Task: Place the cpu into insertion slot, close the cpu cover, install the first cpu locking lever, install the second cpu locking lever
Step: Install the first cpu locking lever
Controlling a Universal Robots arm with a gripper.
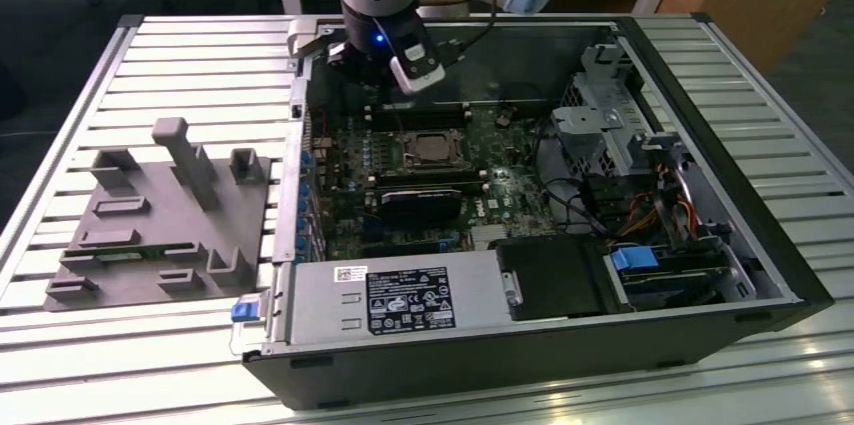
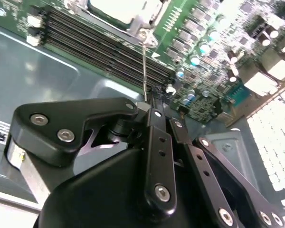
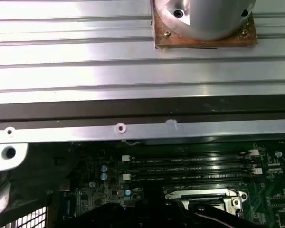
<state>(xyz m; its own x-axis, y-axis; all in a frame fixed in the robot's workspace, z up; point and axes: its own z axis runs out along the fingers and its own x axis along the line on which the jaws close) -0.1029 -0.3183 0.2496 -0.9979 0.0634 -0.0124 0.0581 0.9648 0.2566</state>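
The cpu (image 1: 430,148) lies silvery-grey in the insertion slot (image 1: 404,158) on the green motherboard, inside the open case. In the second wrist view the cpu (image 2: 116,8) sits with the cpu cover (image 2: 141,23) lying flat around it. A thin wire locking lever (image 2: 144,66) rises from the slot's corner to the tips of my gripper (image 2: 153,98). The gripper's black fingers (image 2: 156,128) are shut together, with the lever's end right at them; whether it is pinched I cannot tell. The arm (image 1: 378,5) hangs over the case's back wall.
Long black memory slots (image 2: 104,47) run beside the socket. A black heatsink block (image 1: 420,207) sits in front of it. The power supply (image 1: 400,305) and drive cage (image 1: 601,120) crowd the case. A grey fixture (image 1: 160,215) stands on the slatted table on the exterior view's left.
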